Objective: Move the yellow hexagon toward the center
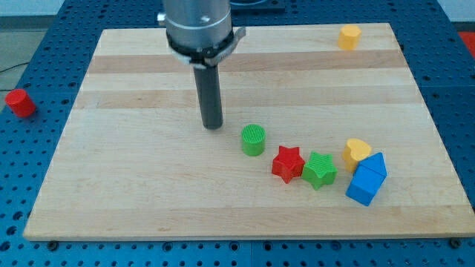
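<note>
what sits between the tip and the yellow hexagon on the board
Nothing. In the camera view, only bare wood runs from my tip up to the yellow hexagon near the view's top right. The green cylinder lies below that line.

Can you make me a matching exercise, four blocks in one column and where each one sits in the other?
Blocks:
1. yellow hexagon
2. green cylinder
3. red cylinder
4. blue blocks

Places:
A. off the board, at the view's left
B. just right of my tip
C. board's top right corner
D. lower right, below the yellow heart

Pairs: 1-C, 2-B, 3-A, 4-D
</note>
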Controlling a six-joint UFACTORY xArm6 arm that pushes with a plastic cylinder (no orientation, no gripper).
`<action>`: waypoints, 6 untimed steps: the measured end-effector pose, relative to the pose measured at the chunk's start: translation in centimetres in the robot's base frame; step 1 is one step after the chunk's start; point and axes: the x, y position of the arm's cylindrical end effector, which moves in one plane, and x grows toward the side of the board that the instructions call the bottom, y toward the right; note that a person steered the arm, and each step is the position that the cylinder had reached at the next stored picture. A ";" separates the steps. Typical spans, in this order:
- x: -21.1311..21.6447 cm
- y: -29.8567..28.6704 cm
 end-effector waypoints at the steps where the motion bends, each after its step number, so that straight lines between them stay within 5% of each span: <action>1: 2.0 9.1; 2: -0.3 10.1; 5: -22.9 29.6; 6: -24.0 22.5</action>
